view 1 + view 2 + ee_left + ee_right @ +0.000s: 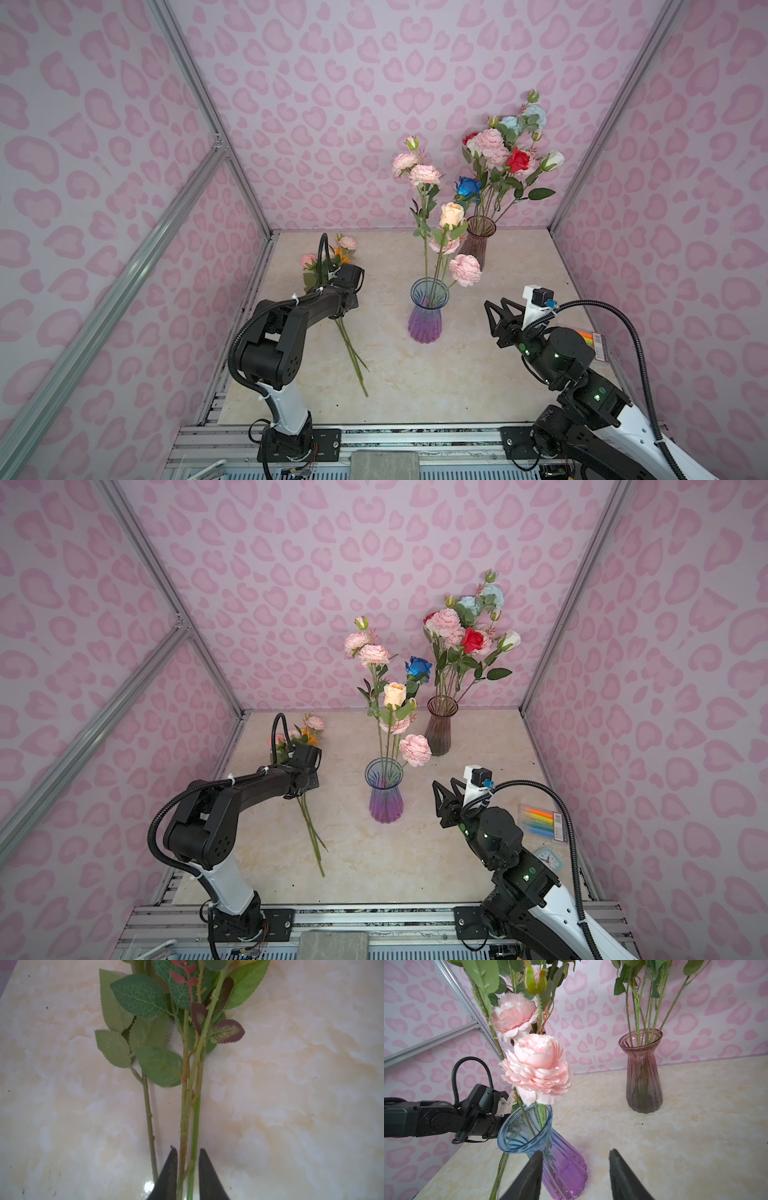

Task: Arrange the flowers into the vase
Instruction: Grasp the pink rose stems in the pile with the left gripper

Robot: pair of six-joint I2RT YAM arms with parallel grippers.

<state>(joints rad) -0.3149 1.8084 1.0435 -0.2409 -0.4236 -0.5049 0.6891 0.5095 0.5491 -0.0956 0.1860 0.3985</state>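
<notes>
Three loose flowers (351, 353) lie on the marble table at the left, their pink and orange heads (347, 245) toward the back wall. My left gripper (188, 1149) is part open around two of their green stems (185, 1126); a third stem (149, 1118) lies just outside the jaws. In both top views the arm hides these fingers. The blue-to-purple glass vase (428, 320) (385, 800) stands mid-table and holds pink and peach flowers (465, 269). To its right my right gripper (495, 302) (576, 1150) hangs open and empty, facing the vase (562, 1163).
A brownish-pink vase (478, 245) (643, 1084) full of pink, red, cream and pale blue flowers stands at the back right. A pack of coloured markers (540, 820) and a small clock (548, 860) lie by the right wall. Pink patterned walls close three sides.
</notes>
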